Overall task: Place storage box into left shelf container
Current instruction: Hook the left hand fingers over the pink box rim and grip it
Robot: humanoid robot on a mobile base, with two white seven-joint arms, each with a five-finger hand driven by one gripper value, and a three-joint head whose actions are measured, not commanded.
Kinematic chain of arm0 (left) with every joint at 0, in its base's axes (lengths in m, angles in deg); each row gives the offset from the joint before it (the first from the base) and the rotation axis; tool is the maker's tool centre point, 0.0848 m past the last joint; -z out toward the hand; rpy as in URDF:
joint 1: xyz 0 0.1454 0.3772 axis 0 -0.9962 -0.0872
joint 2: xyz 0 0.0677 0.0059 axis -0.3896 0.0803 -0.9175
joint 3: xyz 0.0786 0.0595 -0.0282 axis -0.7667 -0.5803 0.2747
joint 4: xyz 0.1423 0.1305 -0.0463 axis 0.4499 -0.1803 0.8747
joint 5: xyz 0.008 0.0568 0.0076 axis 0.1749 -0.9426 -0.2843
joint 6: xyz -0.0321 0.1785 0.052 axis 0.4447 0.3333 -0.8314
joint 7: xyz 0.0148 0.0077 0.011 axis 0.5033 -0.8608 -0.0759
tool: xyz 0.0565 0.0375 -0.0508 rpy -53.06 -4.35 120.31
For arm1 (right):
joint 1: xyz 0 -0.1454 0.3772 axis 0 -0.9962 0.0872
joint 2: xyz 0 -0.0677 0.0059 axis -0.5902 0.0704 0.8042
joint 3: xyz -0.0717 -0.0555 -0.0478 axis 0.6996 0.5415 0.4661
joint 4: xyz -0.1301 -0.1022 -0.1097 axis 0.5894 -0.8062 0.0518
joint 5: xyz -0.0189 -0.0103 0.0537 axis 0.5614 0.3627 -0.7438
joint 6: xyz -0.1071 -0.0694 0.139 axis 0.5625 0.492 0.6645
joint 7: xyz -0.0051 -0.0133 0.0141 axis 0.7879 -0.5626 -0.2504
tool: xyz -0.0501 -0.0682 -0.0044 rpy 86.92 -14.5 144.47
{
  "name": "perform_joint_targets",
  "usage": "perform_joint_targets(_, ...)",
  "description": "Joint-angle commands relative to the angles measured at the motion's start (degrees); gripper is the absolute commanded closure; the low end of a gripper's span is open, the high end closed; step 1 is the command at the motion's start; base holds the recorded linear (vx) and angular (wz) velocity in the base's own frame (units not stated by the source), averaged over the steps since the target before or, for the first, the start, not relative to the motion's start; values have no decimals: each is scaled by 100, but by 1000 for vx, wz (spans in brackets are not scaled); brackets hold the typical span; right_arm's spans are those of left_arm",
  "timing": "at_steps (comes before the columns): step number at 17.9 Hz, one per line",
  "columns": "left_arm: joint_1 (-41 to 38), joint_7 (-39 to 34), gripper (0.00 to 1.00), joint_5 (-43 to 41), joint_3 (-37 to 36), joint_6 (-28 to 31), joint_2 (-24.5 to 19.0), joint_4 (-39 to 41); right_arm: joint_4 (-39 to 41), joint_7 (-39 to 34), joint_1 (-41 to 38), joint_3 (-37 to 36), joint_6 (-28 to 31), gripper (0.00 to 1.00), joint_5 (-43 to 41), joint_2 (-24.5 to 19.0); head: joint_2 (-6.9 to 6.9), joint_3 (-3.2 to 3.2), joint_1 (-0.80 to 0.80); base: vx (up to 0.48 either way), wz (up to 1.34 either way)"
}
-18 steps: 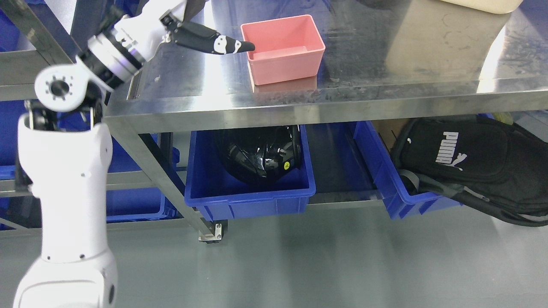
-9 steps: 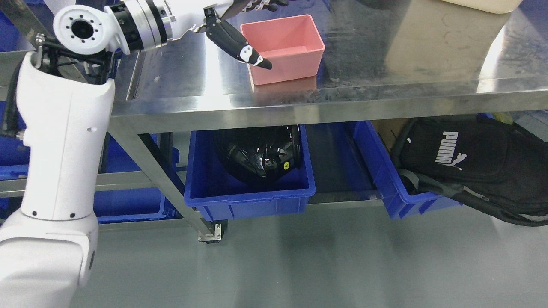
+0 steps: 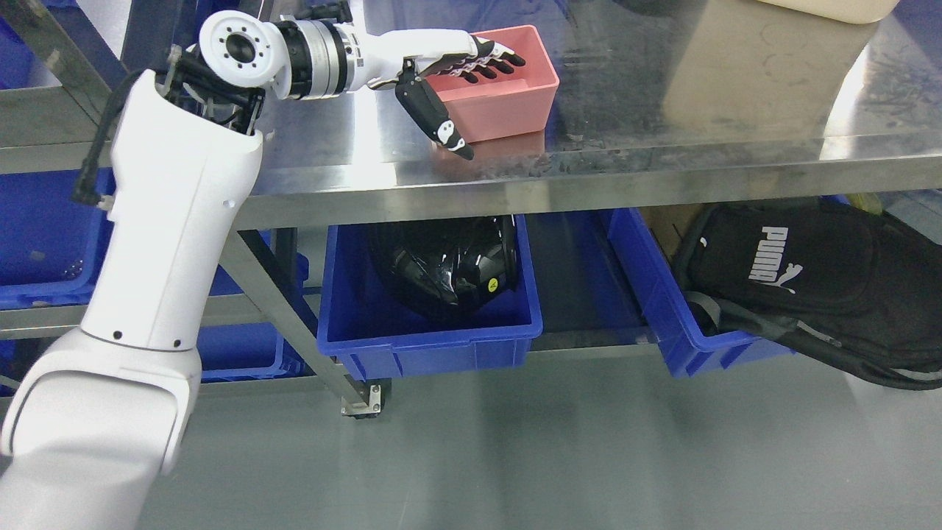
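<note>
Floor bins: below our left hand (image 3: pixel 456 81) and nearer the camera, a blue bin (image 3: pixel 430 324) holding a black helmet (image 3: pixel 449 261) sits under the desk; a black bag (image 3: pixel 817 283) lies in a second bin off to the hand's right. We judge neither to be part of this step.
Desk: we see the steel desk (image 3: pixel 662 140) carrying the storage box directly under the hand.
Left hand: spread wide and holding nothing. The fingers (image 3: pixel 500 62) reach over the box's left rim into its cavity; the thumb (image 3: pixel 434 121) hangs down outside the near wall. We judge this pose brackets the wall for a pinch.
Storage box: the pink storage box (image 3: pixel 515 96) stands upright on the desk, not yet lifted.
Shelf: blue containers (image 3: pixel 44 228) lie to the hand's left and below, the likely destination.
Right hand: not visible.
</note>
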State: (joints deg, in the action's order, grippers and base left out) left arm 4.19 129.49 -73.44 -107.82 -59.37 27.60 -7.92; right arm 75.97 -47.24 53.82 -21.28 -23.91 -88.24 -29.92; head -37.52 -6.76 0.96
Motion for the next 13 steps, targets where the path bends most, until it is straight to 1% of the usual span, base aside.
perform_joint_targets(1,318,-261,2,-486,-246,-190,506,-1523,100,-4,-52,-26,2,0,9,100,0,0,0,0,0)
perform_joint_targets(4,345,-270,2,-495,-281,-348,506,-1708,100,-4,-52,-26,2,0,9,100,0,0,0,0,0)
perform_joint_targets(6,345,-278,6,-495,-325,-497,506,-1779,100,-4,-52,-26,2,0,9,100,0,0,0,0,0)
perform_joint_targets(9,283,-270,15,-503,-325,-770,506,-1849,100,-4,-52,-26,2,0,9,100,0,0,0,0,0)
perform_joint_targets(10,283,-270,20,-503,-282,-788,506,-1849,100,-4,-52,-26,2,0,9,100,0,0,0,0,0)
perform_joint_targets(11,283,-278,28,-486,-203,-823,506,-1849,100,-4,-52,-26,2,0,9,100,0,0,0,0,0)
perform_joint_targets(12,283,-278,41,-477,7,-945,506,-1849,100,-4,-52,-26,2,0,9,100,0,0,0,4,21)
perform_joint_targets(13,275,-270,56,-477,296,-1085,506,-1849,100,-4,-52,-26,2,0,9,100,0,0,0,4,21)
